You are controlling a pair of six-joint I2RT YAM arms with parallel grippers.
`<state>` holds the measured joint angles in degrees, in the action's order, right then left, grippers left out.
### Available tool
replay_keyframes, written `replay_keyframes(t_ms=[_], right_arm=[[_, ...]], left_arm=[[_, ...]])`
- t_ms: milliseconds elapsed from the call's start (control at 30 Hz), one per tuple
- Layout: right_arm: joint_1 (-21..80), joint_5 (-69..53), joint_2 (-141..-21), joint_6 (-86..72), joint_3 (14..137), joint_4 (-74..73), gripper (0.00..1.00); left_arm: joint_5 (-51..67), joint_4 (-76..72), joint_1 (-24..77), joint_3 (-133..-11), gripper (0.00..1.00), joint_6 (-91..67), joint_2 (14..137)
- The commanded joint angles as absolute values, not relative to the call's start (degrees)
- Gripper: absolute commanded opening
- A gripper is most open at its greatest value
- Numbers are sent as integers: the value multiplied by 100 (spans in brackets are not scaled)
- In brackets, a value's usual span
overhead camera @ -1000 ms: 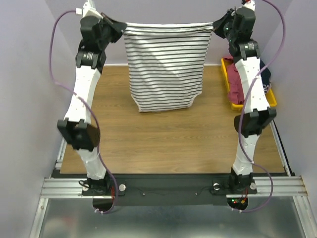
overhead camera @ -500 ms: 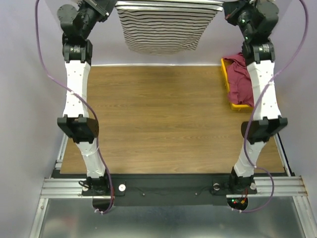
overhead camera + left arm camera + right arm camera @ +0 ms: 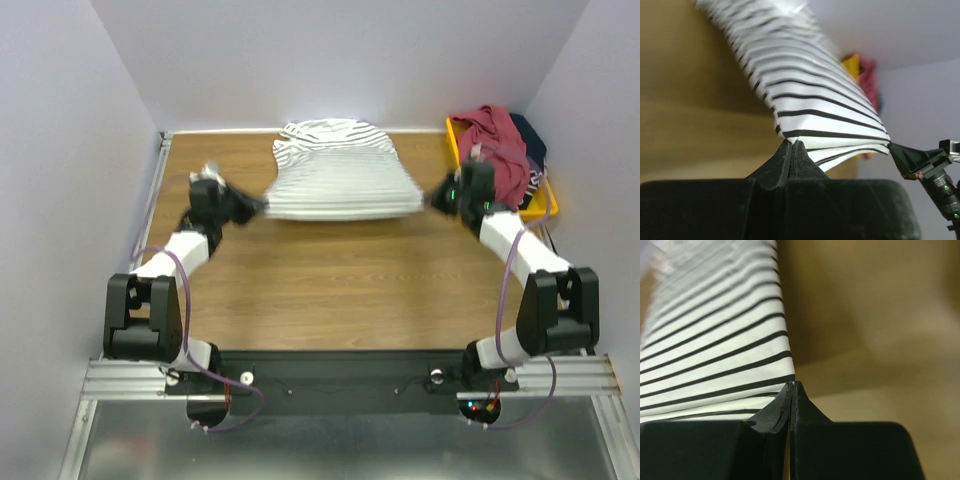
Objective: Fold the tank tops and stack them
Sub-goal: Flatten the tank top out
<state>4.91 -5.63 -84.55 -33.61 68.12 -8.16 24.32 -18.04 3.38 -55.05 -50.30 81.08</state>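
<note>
The white striped tank top [image 3: 340,175] lies stretched over the far middle of the table, its far end bunched near the back wall. My left gripper [image 3: 255,207] is shut on its near left corner [image 3: 790,132]. My right gripper [image 3: 432,198] is shut on its near right corner [image 3: 787,377]. Both hold the near edge taut, low over the wood. The maroon tank top [image 3: 495,140] is heaped in the yellow bin [image 3: 545,205] at the back right, with the dark navy one [image 3: 530,138] to its right. The right gripper's tip also shows in the left wrist view [image 3: 905,155].
The yellow bin stands against the right wall, just beyond my right arm. Purple walls close in the table on the left, back and right. Bare wood lies between the shirt and the arm bases.
Both arms have swung down from high overhead to low over the table, carrying the striped top from hanging upright to lying spread across the far middle.
</note>
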Motion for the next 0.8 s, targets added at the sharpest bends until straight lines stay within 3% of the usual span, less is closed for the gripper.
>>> replay_keyframes(t_ms=[0, 67, 267, 533, 667, 733, 767], right_arm=[[439, -343, -7412, -3463, 4881, -800, 0], [431, -413, -6946, -3524, 4028, -809, 0], [431, -633, -6574, -3814, 2911, -931, 0], [439, -536, -6381, -4007, 2374, -967, 0], [439, -466, -6214, -4034, 2417, -1142, 5], [431, -405, -6153, -4017, 2487, -1327, 20], [439, -404, -6118, -4008, 2505, -1397, 33]], left_arm=[[1917, -1898, 632, -3862, 0, -4966, 7526], [1723, -1890, 703, -2808, 0, -5150, 7199], [1433, -1242, 738, -2224, 0, -5265, 6716], [1336, -528, 765, -1960, 0, -5414, 5881], [1529, -300, 791, -1898, 7, -5353, 5766], [1555, -97, 835, -1925, 17, -5291, 5696], [1538, -27, 835, -1942, 26, -5239, 5608]])
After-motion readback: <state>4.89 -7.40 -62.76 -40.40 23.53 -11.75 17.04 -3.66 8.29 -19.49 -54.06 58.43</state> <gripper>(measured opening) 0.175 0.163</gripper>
